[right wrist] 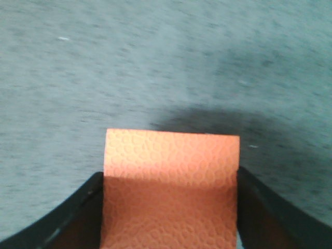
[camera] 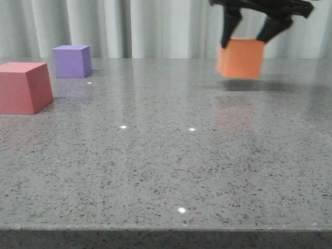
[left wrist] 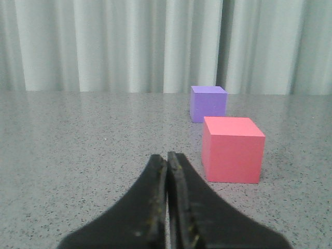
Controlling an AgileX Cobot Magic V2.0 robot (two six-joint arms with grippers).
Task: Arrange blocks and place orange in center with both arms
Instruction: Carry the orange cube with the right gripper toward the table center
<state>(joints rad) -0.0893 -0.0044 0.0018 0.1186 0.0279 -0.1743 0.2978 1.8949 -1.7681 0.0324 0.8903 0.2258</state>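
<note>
Pale pleated curtains hang behind a grey speckled stone desk [camera: 166, 171], where a two-armed robot is sorting three foam cubes. The right gripper [camera: 258, 31] holds the orange cube [camera: 240, 58] clamped between its dark fingers, lifted clear of the desk toward the far right side, its shadow lying on the stone beneath. The right wrist view shows the same cube [right wrist: 171, 187] filling the gap between the two fingers, pressed on both flanks, with the desk blurred below, which suggests the arm is in motion. The red-pink cube [camera: 23, 87] sits at the left edge of the desk, and the purple cube [camera: 72, 61] stands behind it toward the far left, near but not touching. The left gripper [left wrist: 167, 197] has its jaws pressed together on nothing, low over the desk and facing both cubes, apparently waiting its turn. The middle of the desk lies open; judging by the task, the orange cube is bound for a spot between the other two.
</note>
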